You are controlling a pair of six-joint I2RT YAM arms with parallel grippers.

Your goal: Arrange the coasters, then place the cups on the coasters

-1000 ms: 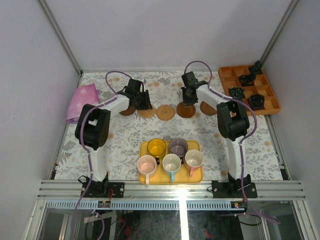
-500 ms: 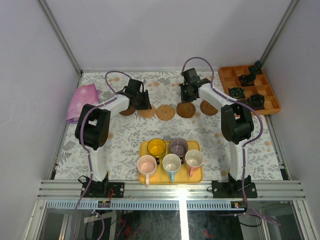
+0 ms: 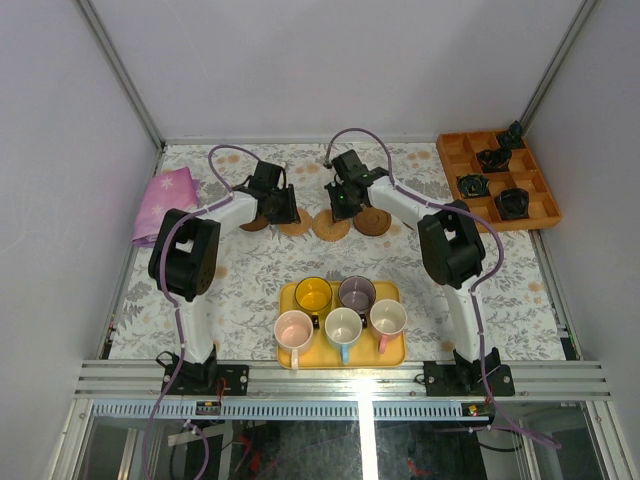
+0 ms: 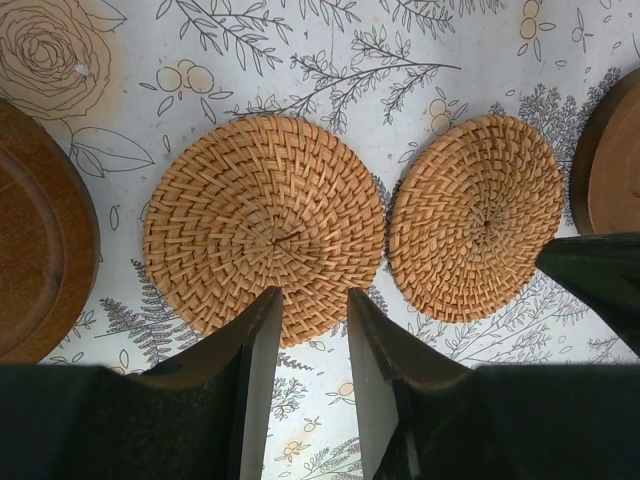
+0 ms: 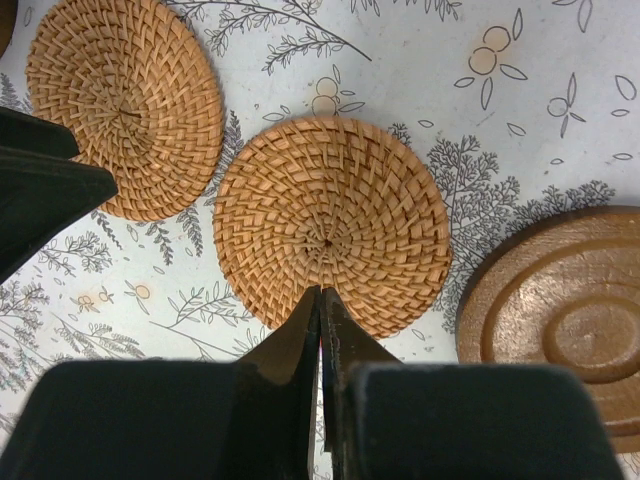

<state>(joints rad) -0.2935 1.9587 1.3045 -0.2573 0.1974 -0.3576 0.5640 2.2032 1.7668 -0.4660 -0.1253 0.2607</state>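
Several coasters lie in a row at the back: a dark one [image 3: 254, 224], two woven tan ones [image 3: 296, 228] [image 3: 331, 229], and a dark one [image 3: 374, 223]. My left gripper [image 4: 312, 298] hangs open above the near edge of the left woven coaster [image 4: 265, 225], nothing between its fingers. My right gripper [image 5: 320, 292] is shut, its tips at the near part of the other woven coaster [image 5: 330, 225]; whether they touch it I cannot tell. The cups stand on the yellow tray [image 3: 396, 351]: yellow [image 3: 313, 294], purple-grey [image 3: 357, 292], pink [image 3: 293, 327], light blue [image 3: 343, 325], cream-pink [image 3: 387, 316].
An orange compartment box [image 3: 452, 158] with small black objects stands at the back right. A pink cloth [image 3: 165, 203] lies at the back left. The two grippers [image 3: 283, 208] [image 3: 340, 205] are close together over the coaster row. Enclosure walls ring the table.
My right arm has swung left, from over the right-hand dark coaster to over the right woven coaster, still shut. The left arm and the coasters have not visibly moved.
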